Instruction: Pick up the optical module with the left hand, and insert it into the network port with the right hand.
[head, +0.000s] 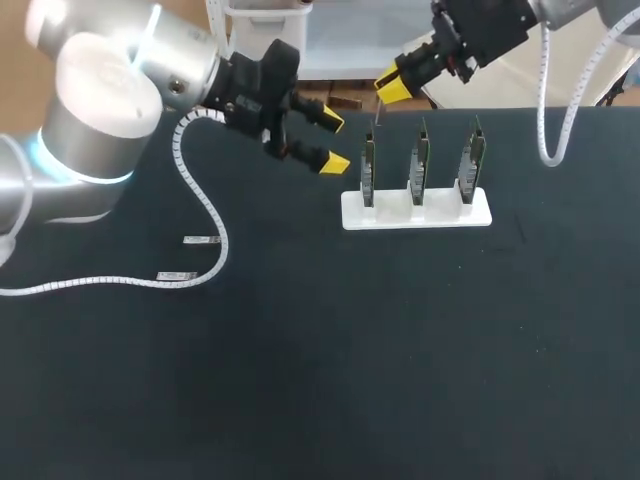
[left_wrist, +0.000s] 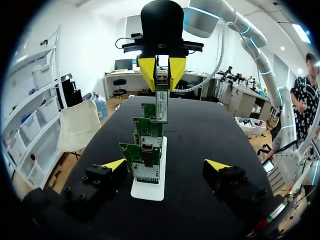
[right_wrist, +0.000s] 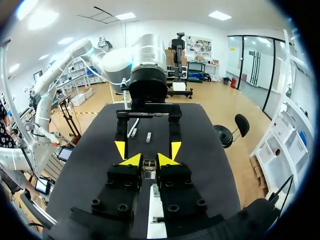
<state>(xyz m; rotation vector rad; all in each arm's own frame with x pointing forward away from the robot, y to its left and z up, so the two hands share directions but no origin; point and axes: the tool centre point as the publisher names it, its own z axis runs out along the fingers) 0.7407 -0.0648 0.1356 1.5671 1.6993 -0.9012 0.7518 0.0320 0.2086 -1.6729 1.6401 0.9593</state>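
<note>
On the black table (head: 300, 350), your right gripper (head: 392, 88) pinches the module (left_wrist: 161, 105) above the boards (head: 421, 165) while your left gripper (head: 332, 142) hangs wide open beside the stand (head: 450, 214): square the module to a port (left_wrist: 148, 149), then ease down slowly.

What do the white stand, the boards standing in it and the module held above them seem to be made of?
White stand: probably plastic, matte, uniformly white. Circuit boards: green laminate, likely fibreglass, carrying small metal parts. Optical module: seemingly metal, a silvery casing with a pale label.
</note>
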